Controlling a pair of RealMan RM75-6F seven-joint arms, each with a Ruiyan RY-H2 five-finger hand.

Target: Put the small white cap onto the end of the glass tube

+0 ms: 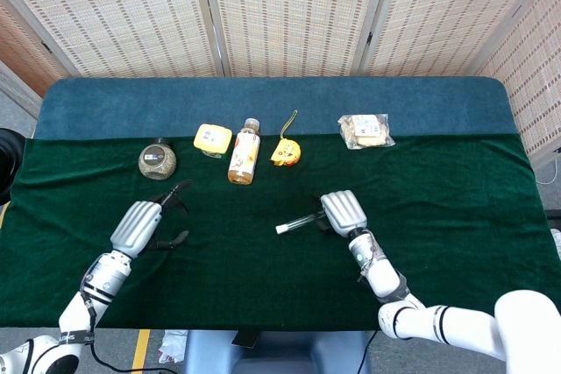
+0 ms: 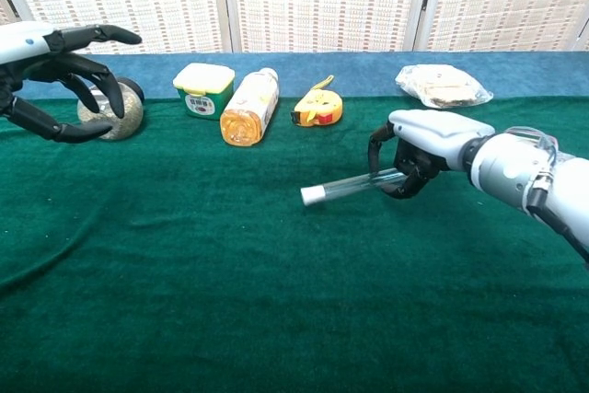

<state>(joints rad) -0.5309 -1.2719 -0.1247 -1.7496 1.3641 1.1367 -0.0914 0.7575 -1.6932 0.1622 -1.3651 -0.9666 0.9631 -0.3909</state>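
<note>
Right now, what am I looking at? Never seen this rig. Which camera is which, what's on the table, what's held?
It is a two-armed robot with humanlike hands at a green-covered table. One picture looks down from its head, the other forward from its chest.

The right hand holds a glass tube with a white cap on its free end. The left hand is open and holds nothing.

Along the back: a round jar, a yellow tub, a bottle lying down, a yellow tape measure and a wrapped snack.
</note>
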